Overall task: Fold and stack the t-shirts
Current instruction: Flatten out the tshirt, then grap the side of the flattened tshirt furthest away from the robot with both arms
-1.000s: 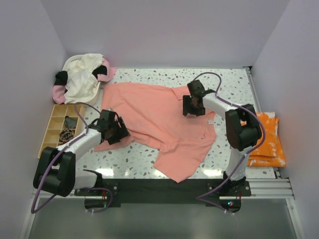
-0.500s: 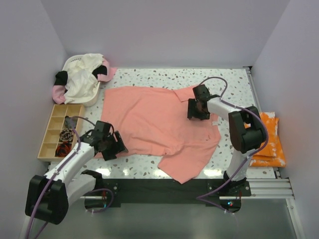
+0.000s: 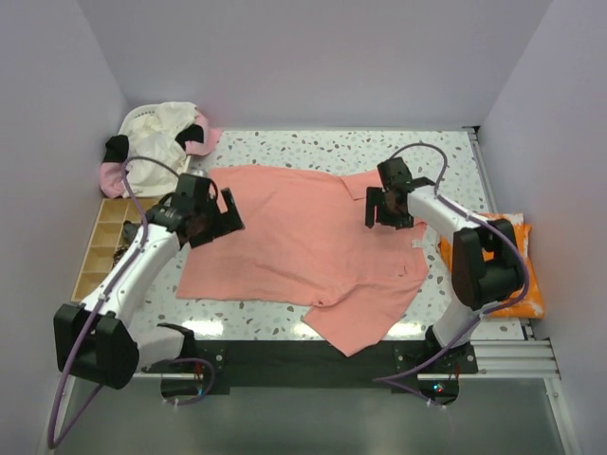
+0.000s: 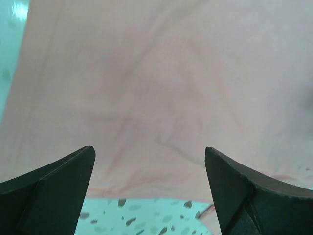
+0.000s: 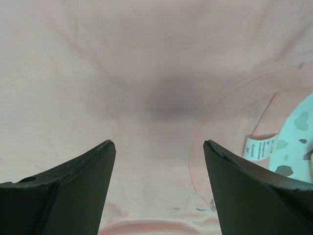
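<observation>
Centrally on the speckled surface (image 3: 285,147), the salmon-pink t-shirt (image 3: 303,246) is spread nearly flat, and its white neck label (image 5: 261,147) is seen beside the collar. The left fingers (image 4: 54,186) are held apart over the shirt's left side and the right fingers (image 5: 254,191) are parted over the collar area, with nothing gripped by either. An orange t-shirt (image 3: 512,270) is laid folded at the right edge, and cream and pink t-shirts (image 3: 156,152) are heaped in a basket (image 3: 137,115) at the far left corner.

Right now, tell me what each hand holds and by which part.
Nothing is held. The left hand and right hand are both open over the pink shirt.
</observation>
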You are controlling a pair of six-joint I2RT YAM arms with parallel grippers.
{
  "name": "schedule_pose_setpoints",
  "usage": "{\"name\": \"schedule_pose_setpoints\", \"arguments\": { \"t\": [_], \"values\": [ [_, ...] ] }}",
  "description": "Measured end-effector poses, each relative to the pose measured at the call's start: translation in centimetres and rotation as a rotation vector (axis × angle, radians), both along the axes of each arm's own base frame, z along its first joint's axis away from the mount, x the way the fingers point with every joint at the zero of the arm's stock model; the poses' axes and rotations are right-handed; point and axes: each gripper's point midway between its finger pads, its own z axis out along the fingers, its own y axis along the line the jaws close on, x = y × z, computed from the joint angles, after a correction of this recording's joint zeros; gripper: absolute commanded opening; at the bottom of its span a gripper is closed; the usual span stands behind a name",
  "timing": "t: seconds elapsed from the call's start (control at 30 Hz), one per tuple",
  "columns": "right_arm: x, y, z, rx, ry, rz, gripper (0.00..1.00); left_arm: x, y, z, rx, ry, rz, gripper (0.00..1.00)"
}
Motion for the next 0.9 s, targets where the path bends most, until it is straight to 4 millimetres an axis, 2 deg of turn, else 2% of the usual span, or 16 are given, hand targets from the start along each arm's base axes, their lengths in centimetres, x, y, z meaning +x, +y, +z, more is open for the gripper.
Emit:
{"name": "schedule_pose_setpoints", "arguments": {
  "t": [0.07, 0.2, 0.23, 0.33, 0.4, 0.47, 0.6, 0.73, 0.8, 0.9],
  "values": [
    [1.2, 0.1, 2.3, 0.017, -0.059, -0.005, 0.79, 3.6, -0.3, 2.6, 0.014, -0.099, -0.007, 1.00],
    [5.7, -0.4, 7.2, 0.088, -0.205, -0.053, 0.77, 10.9, -0.9, 6.2, 0.018, -0.243, -0.033, 1.00],
    [6.8, -0.7, 8.1, 0.112, -0.232, -0.072, 0.77, 12.9, -1.0, 6.7, 0.017, -0.267, -0.039, 1.00],
    [9.8, -2.5, 9.5, 0.171, -0.281, -0.141, 0.74, 18.5, -0.6, 6.3, 0.005, -0.295, -0.035, 1.00],
    [11.8, -3.6, 9.3, 0.205, -0.284, -0.188, 0.73, 21.6, -0.1, 4.7, 0.002, -0.287, -0.028, 0.98],
    [13.5, -4.7, 8.1, 0.226, -0.272, -0.229, 0.73, 24.1, 0.7, 2.4, 0.010, -0.261, -0.023, 0.91],
    [15.1, -5.7, 4.8, 0.242, -0.212, -0.277, 0.72, 27.7, 2.6, -2.5, 0.055, -0.204, -0.017, 0.89],
    [16.0, -6.1, 2.5, 0.256, -0.171, -0.301, 0.72, 28.5, 4.6, -5.7, 0.119, -0.160, -0.007, 0.89],
    [16.3, -6.5, 1.9, 0.258, -0.162, -0.312, 0.72, 28.7, 5.3, -6.1, 0.148, -0.160, -0.003, 0.90],
    [17.0, -7.5, 1.6, 0.256, -0.164, -0.331, 0.72, 29.6, 6.7, -5.4, 0.203, -0.189, 0.014, 0.92]
  ]
}}
